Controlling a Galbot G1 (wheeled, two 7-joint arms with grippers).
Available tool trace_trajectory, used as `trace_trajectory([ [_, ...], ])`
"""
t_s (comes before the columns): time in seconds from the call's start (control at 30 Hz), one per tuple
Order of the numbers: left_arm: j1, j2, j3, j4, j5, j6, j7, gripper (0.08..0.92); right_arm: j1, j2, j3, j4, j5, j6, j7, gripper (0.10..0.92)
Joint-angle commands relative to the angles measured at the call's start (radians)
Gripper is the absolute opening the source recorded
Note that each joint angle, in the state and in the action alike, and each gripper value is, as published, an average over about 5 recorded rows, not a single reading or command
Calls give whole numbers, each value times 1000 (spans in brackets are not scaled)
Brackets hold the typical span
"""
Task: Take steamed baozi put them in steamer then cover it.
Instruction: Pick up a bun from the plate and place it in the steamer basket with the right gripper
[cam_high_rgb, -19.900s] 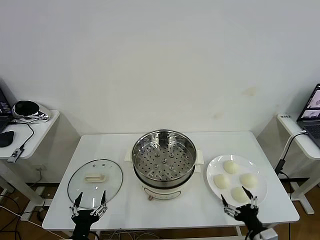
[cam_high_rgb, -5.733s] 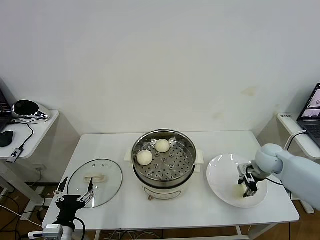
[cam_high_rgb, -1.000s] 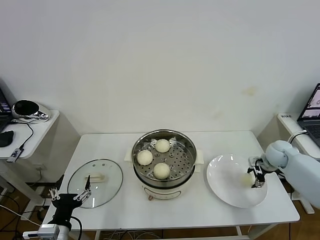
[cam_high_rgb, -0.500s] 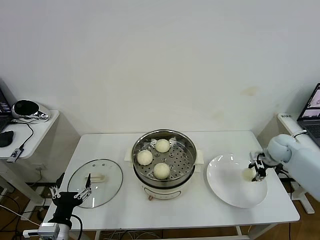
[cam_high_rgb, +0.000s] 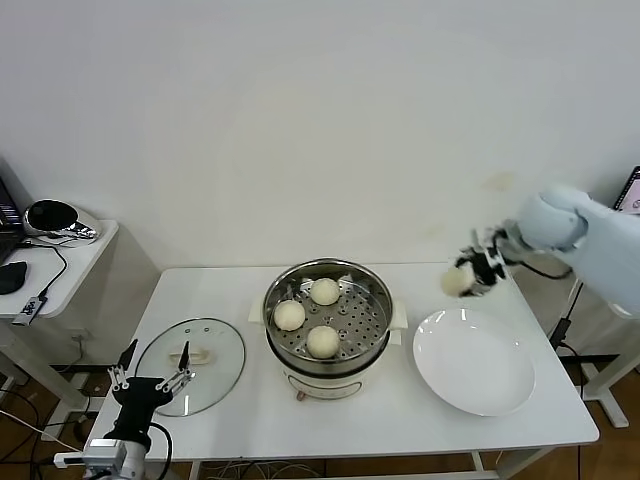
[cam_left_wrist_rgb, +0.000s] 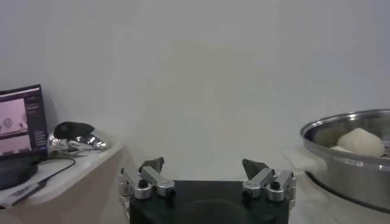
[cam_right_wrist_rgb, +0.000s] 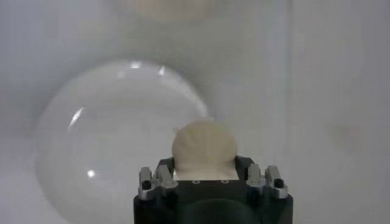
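Right gripper (cam_high_rgb: 478, 270) raised above the table, over the plate's far edge, clenched on a baozi (cam_high_rgb: 455, 281). Right wrist view confirms the bun (cam_right_wrist_rgb: 203, 148) seated between the fingers, plate (cam_right_wrist_rgb: 91, 158) below. Three baozi (cam_high_rgb: 322, 341) lying in the steamer. Left gripper (cam_high_rgb: 150, 382) spread wide, idle near lid (cam_high_rgb: 190, 365); left wrist view catches side table (cam_left_wrist_rgb: 61, 176).

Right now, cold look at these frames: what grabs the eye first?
The right pincer holds the last baozi up in the air, above the far edge of the bare white plate and right of the steamer. Three baozi already sit on the steamer's perforated tray. The glass lid lies flat on the table's left side, with the open left pincer at its near edge.
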Motion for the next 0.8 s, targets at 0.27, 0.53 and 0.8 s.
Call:
trace_trajectory([
  [0.27,6,-13,-10,-9,-5,-1,-1,823,197,426,-279,24,398,-251,140,619],
  [0.53,14,-16,-20,-13,-6,-1,-2,823,61,505,-264,-98,283,-271,134,619],
  [0.8,17,-14,-26,-11,-8,-2,-2,823,-29,533,-230,-175,208,-259,128,619],
])
